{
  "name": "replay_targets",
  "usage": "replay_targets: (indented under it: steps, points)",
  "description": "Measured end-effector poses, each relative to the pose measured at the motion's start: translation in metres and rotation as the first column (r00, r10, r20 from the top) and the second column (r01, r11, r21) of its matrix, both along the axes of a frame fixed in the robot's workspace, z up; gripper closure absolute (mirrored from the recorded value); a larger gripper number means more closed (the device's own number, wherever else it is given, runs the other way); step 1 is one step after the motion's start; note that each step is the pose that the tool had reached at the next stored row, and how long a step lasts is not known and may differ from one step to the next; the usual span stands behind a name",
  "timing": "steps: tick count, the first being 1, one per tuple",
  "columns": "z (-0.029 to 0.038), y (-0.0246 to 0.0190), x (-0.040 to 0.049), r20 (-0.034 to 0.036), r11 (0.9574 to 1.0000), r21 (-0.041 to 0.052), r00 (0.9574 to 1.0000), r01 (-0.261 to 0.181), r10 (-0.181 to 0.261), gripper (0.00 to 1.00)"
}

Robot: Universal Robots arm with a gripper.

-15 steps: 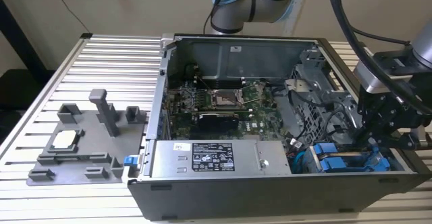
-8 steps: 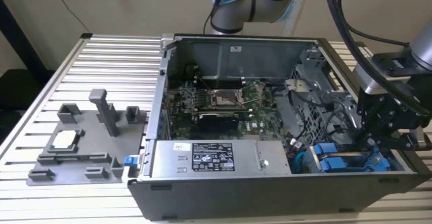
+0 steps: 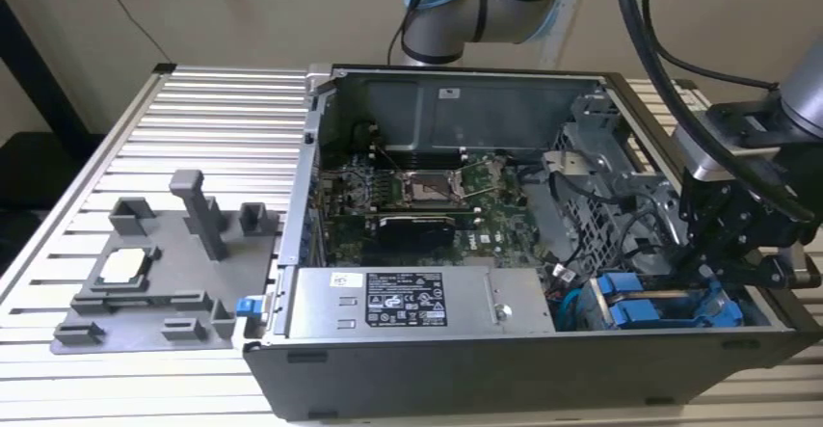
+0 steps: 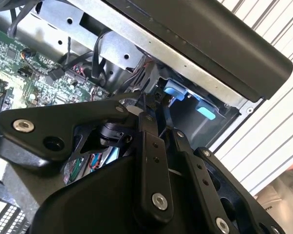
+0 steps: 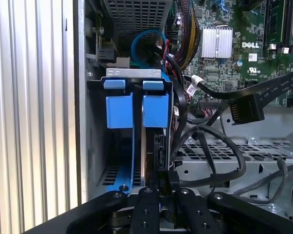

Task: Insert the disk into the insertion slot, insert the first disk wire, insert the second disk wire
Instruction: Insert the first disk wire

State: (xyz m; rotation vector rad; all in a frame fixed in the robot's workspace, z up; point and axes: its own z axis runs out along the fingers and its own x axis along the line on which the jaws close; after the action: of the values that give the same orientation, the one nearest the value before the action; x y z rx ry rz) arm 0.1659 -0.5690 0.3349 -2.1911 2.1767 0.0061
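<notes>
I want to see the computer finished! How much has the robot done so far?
Two blue-fronted disks already sit in the drive cage, so the disk step looks done. The hand is at a black plug behind one disk. A loose black connector hangs unplugged, so wiring remains.

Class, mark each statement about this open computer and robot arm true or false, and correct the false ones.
1. The computer case lies open on a slatted metal table. True.
2. Two blue-fronted drives sit side by side in the drive cage. True.
3. The gripper hangs over the grey fixture. False: it reaches into the case at the drive cage; the fixture lies apart on the table, at the exterior view's left.
4. The power-supply box carries no label. False: a label is stuck on it.
</notes>
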Motion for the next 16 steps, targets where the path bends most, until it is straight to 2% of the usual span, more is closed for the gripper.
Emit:
replay_targets:
  steps: [4,5,11,16]
  points:
    - [-0.0005,0.0,0.0,-0.0002,1.0,0.0011,1.0,0.0,0.0,0.8]
    - [-0.0002,0.0,-0.0001,-0.0002,1.0,0.0005,1.0,0.0,0.0,0.74]
    - [0.0016,0.0,0.0,-0.0006,1.0,0.0002,1.0,0.001,-0.001,0.74]
    - [0.0061,0.0,0.0,-0.0008,1.0,0.0002,1.0,0.001,-0.001,0.74]
